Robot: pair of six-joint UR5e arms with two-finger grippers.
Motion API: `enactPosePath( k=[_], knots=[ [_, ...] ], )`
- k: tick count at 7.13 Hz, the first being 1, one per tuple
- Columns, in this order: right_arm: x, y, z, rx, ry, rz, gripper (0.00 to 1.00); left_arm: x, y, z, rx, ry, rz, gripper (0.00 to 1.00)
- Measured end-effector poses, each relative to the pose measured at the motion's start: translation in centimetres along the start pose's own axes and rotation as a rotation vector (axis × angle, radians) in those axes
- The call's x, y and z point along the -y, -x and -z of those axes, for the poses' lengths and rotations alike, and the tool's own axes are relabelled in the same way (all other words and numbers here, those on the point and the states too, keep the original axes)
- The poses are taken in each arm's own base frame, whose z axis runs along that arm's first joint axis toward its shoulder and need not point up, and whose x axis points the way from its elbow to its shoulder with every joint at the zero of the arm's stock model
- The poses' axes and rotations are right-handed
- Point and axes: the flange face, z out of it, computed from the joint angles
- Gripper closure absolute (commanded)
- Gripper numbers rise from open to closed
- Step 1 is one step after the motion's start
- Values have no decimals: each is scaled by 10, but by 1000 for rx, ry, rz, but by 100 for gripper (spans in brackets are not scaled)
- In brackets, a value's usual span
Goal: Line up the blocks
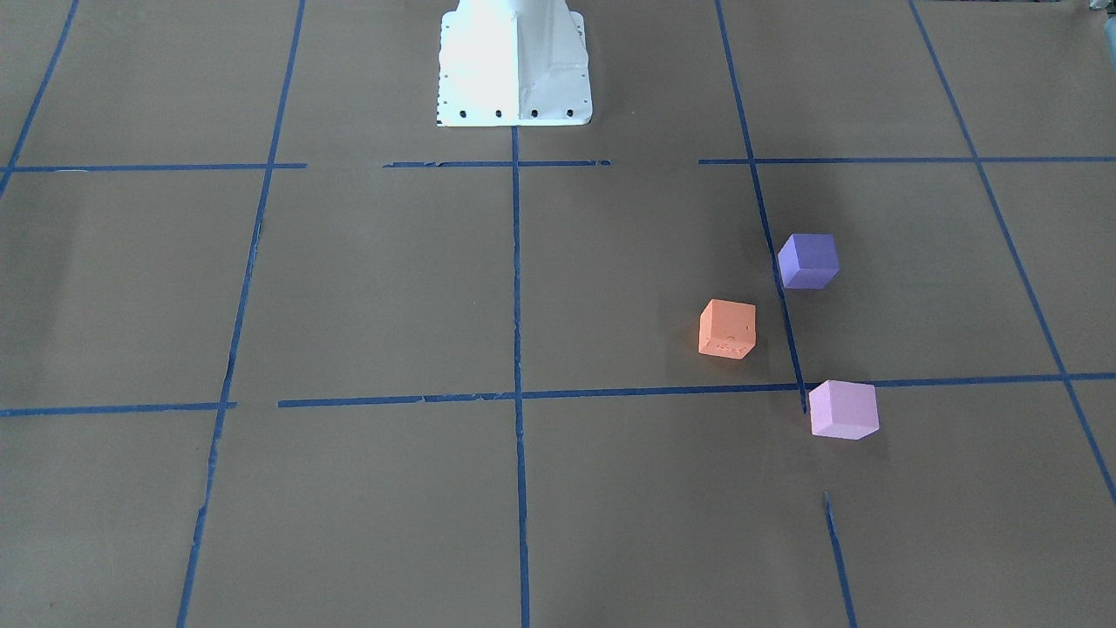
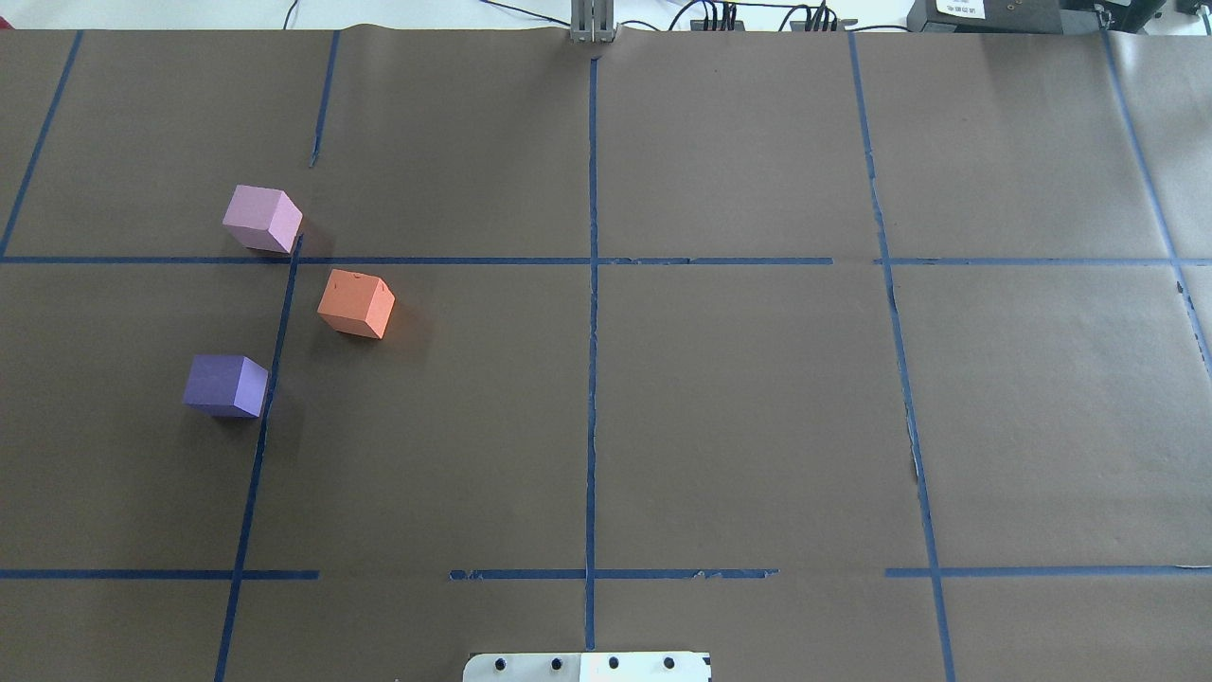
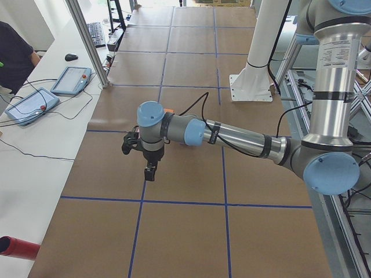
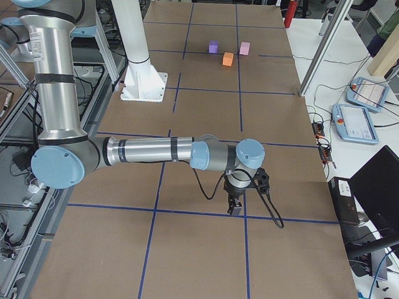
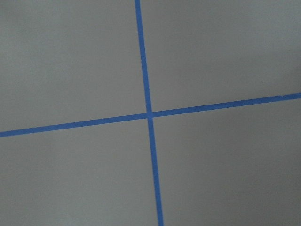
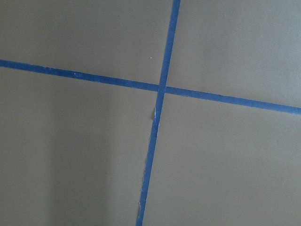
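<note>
Robotics laboratory. Indicated by brown-papered surface [image 2: 739, 398] gridded in blue tape [image 2: 592, 379]; white arm pedestal [image 1: 514, 65] bolted at centre; teach pendants [image 3: 32, 105] and keyboard [image 3: 94, 32] on white bench, upper left of left side view; aluminium frame post [image 3: 88, 43]; cable bundles [image 2: 724, 13] along top edge of overhead view.

Brown table [image 2: 757, 426], blue tape grid [image 2: 592, 379], white bench [image 3: 52, 133]

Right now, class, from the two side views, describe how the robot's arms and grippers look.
The left arm and right arm are silver tubes with pale blue joint caps, black bands and a printed label. A black cable loops to each wrist. The left gripper and right gripper are black.
</note>
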Motion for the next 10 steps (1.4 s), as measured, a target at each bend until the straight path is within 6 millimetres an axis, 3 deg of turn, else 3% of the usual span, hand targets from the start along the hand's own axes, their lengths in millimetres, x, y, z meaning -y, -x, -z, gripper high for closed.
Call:
enactPosePath(
  k=[3, 6, 8, 10],
  knots=[
    [0, 0, 0, 0, 0, 0, 0, 63, -131, -21, -60, 14, -77, 0],
    [0, 0, 0, 0, 0, 0, 0, 83, -275, -51, -144, 47, -102, 0],
    [0, 0, 0, 0, 0, 0, 0, 82, -332, -82, -199, 53, -138, 0],
    [0, 0, 0, 0, 0, 0, 0, 80, -351, -92, -219, 54, -136, 0]
  ],
)
